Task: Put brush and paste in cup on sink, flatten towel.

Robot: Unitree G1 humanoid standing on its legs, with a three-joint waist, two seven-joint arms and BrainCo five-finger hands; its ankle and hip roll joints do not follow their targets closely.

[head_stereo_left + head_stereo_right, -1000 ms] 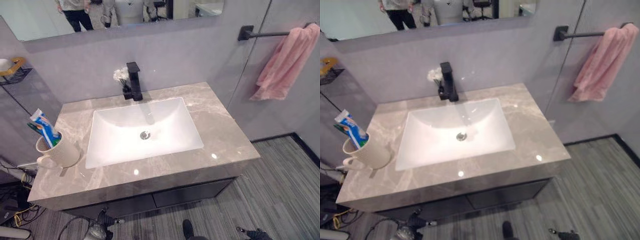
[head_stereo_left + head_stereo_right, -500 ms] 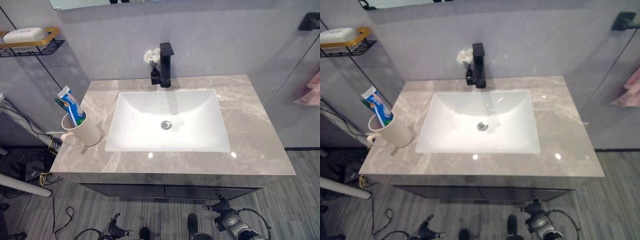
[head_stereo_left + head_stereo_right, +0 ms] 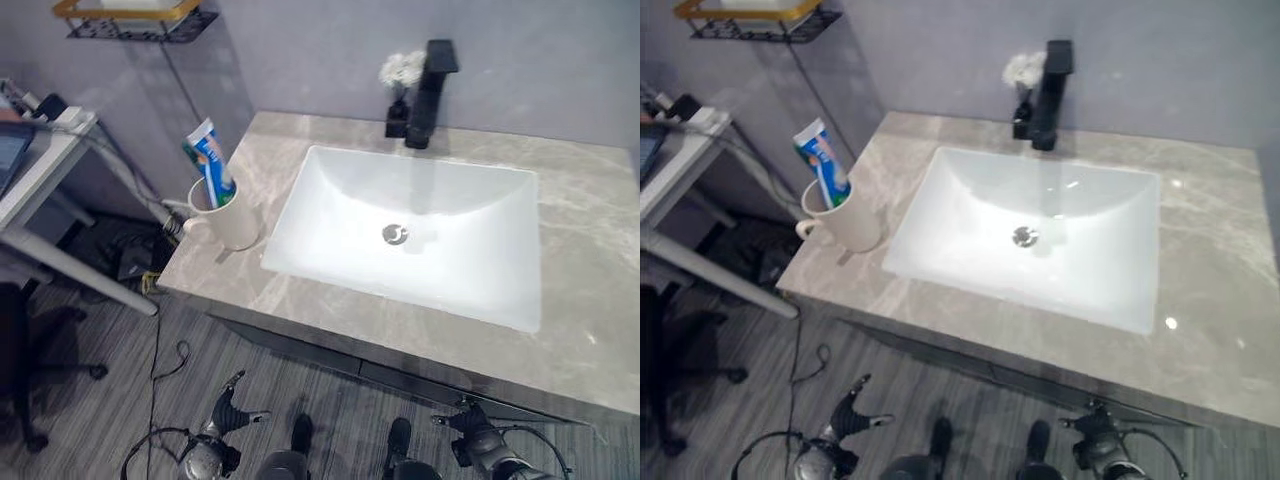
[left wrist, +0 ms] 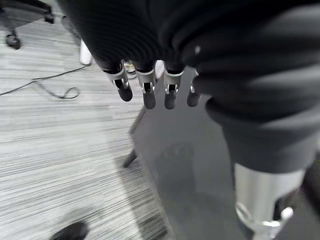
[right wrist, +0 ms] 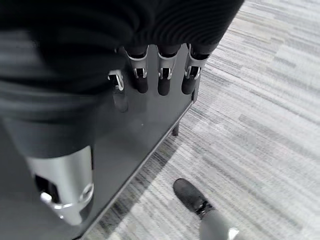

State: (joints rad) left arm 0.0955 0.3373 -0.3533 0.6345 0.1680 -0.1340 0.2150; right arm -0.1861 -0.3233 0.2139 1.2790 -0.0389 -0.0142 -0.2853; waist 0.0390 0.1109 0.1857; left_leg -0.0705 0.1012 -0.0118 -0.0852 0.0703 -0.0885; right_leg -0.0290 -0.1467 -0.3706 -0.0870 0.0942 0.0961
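Note:
A cream cup stands on the marble counter, just left of the white basin. Out of it stick a blue and white paste tube and a green brush tip. Both my hands hang low in front of the vanity, well below the counter. The left hand is under the cup's side, and its fingers hang relaxed above the floor. Below the basin's right end, the right hand has relaxed fingers and holds nothing.
A black faucet with a small vase of white flowers stands behind the basin. A wire shelf hangs on the wall at upper left. A white table with cables stands left of the vanity, beside a dark chair base.
The camera has swung left and down: the pink towel and its bar have left the picture, and the table has come in. The cup and its contents have not moved.

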